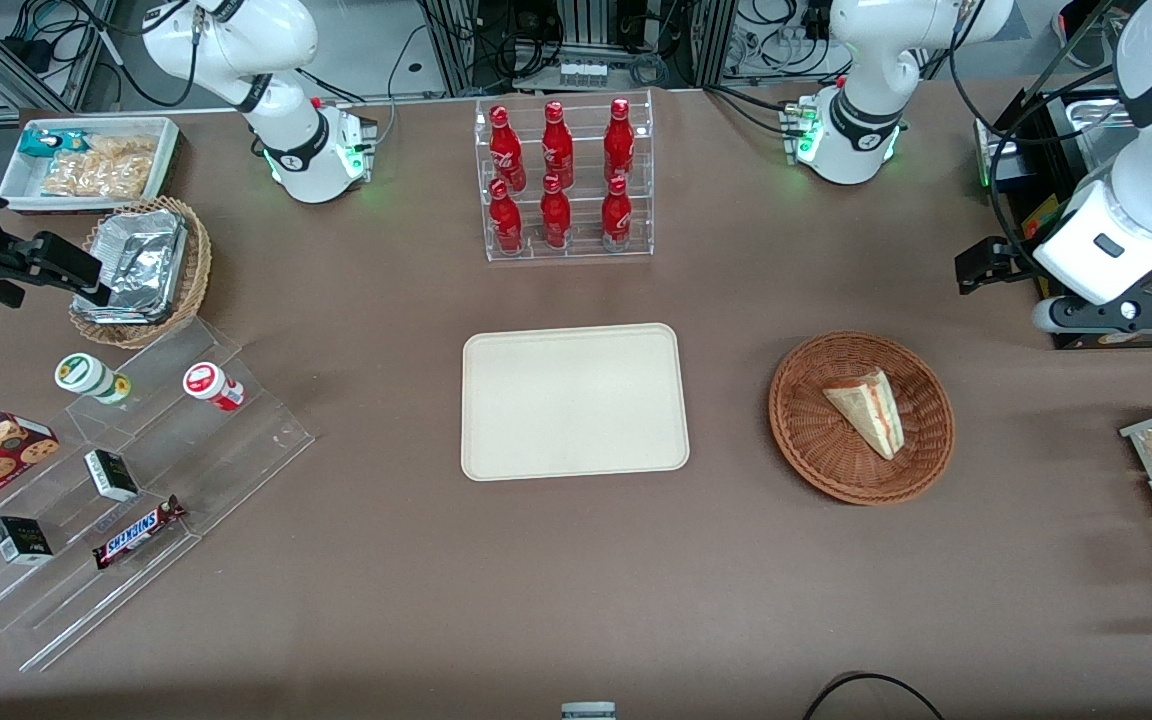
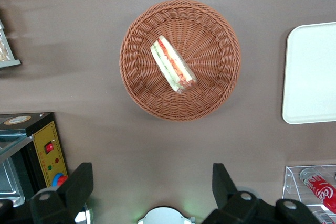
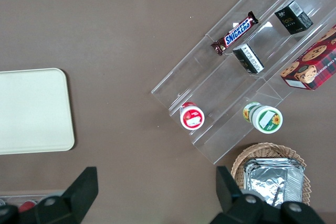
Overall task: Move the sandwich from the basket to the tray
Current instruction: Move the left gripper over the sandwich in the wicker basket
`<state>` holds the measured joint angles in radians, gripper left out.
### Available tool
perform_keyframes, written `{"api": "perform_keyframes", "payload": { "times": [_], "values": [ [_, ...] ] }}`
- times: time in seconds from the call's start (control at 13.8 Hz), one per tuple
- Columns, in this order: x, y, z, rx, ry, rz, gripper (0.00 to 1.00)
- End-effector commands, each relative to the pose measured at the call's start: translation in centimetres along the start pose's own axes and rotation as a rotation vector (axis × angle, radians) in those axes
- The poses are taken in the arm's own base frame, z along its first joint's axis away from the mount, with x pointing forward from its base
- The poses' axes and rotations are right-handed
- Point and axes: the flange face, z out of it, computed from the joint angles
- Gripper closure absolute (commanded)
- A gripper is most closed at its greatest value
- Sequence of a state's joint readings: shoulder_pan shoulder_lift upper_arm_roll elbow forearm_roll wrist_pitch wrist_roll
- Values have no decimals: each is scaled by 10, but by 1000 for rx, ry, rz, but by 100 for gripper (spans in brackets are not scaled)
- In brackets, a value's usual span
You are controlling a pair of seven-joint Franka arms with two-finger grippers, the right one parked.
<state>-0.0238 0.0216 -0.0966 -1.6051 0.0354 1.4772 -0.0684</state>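
We see the sandwich [image 1: 868, 409] lying in the basket [image 1: 921, 446], which sits on the brown counter [image 1: 576, 580] toward the working arm's end. The tray [image 1: 574, 401] lies flat at the counter's middle, well apart from the basket, with bare counter between them.

The front view shows the sandwich's pale bread face; the left wrist view shows its red and green filling edge [image 2: 172, 64] and the weave of the basket [image 2: 215, 30] around it. That wrist view also shows the gripper [image 2: 152, 184] held high above the counter, its 2 fingers [image 2: 79, 184] spread wide with nothing between them. In the front view we can see the working arm raised at the counter's end, and the fingertips too.

The basket's rim stands free all round. A black box [image 2: 44, 150] with a red switch sits near it at the counter's end, and a rack of 6 red bottles [image 1: 561, 180] stands farther from the front camera than the tray. The front and right wrist views show a clear stepped stand [image 3: 247, 72] with a Snickers bar [image 3: 235, 32], toward the parked arm's end.
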Motion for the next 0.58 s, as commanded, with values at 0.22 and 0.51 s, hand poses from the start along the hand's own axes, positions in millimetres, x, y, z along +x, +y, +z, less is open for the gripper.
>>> {"api": "perform_keyframes", "payload": {
  "times": [0.22,0.51],
  "values": [
    [5,-2,18,7,-57,-14,0],
    [9,1,69,11,-123,-9,0]
  ]
}}
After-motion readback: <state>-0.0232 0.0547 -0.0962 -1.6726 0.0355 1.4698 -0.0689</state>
